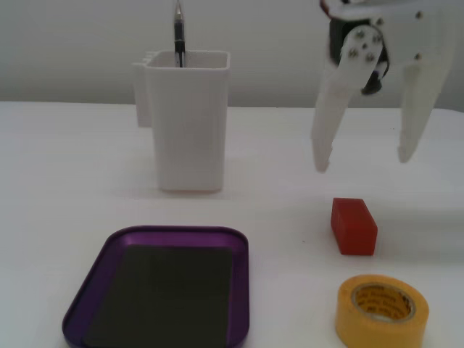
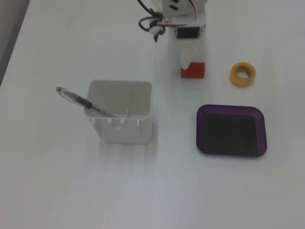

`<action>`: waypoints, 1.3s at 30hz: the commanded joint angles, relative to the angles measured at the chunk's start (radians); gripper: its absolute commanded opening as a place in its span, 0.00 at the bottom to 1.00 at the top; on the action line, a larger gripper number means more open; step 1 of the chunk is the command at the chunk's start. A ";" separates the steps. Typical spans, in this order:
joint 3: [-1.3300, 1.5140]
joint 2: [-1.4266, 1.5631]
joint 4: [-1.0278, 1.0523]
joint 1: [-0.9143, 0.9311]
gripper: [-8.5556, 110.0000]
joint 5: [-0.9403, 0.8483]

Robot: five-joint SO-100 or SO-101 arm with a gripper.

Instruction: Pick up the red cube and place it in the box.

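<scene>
The red cube [image 1: 354,226] lies on the white table, right of centre in a fixed view, and also shows in the other fixed view [image 2: 193,70]. My gripper [image 1: 362,163] hangs open and empty just above it, its two white fingers spread wider than the cube. From above, the gripper [image 2: 192,61] partly covers the cube's far edge. The box, a shallow purple tray [image 1: 181,233] with a dark grey bottom, lies empty at the front left. It also shows from above [image 2: 231,109], on the near side of the cube.
A tall white container [image 1: 187,123] [image 2: 121,119] with a pen [image 1: 178,32] [image 2: 78,100] in it stands left of the gripper. A yellow tape roll [image 1: 382,310] [image 2: 242,74] lies close beside the cube.
</scene>
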 commanded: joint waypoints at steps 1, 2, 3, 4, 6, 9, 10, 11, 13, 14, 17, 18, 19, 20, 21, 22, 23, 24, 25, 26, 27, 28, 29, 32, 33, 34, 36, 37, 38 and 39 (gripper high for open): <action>-0.066 -0.029 0.011 -0.092 0.30 0.005; -0.066 -0.034 -0.005 -0.107 0.30 0.005; -0.066 -0.032 -0.032 -0.109 0.30 0.006; -0.063 -0.034 -0.057 -0.107 0.30 0.006; -0.031 -0.037 -0.110 -0.106 0.30 0.008; 0.055 -0.031 -0.219 -0.106 0.30 0.009; 0.084 -0.029 -0.255 -0.106 0.30 0.011; 0.115 -0.034 -0.288 -0.106 0.30 0.025; 0.163 -0.038 -0.345 -0.106 0.30 0.051; 0.186 -0.038 -0.371 -0.106 0.30 0.058; 0.256 -0.031 -0.434 -0.107 0.30 0.066; 0.272 -0.029 -0.443 -0.107 0.30 0.066; 0.275 -0.029 -0.443 -0.107 0.30 0.066; 0.276 -0.029 -0.443 -0.107 0.30 0.064; 0.276 -0.029 -0.443 -0.106 0.30 0.064; 0.276 -0.029 -0.443 -0.106 0.30 0.063; 0.284 -0.031 -0.449 -0.106 0.30 0.063; 0.287 -0.037 -0.451 -0.104 0.30 0.063; 0.287 -0.038 -0.453 -0.104 0.29 0.063; 0.287 -0.038 -0.454 -0.104 0.29 0.063; 0.287 -0.040 -0.460 -0.104 0.29 0.063; 0.288 -0.040 -0.468 -0.104 0.29 0.063; 0.285 -0.040 -0.469 -0.101 0.29 0.060; 0.279 -0.040 -0.472 -0.048 0.28 0.055; 0.278 -0.041 -0.474 -0.026 0.27 0.055; 0.278 -0.041 -0.482 -0.006 0.26 0.055; 0.288 -0.041 -0.494 0.011 0.25 0.055; 0.290 -0.041 -0.494 0.012 0.25 0.055; 0.290 -0.041 -0.494 0.012 0.25 0.055; 0.290 -0.041 -0.494 0.012 0.25 0.055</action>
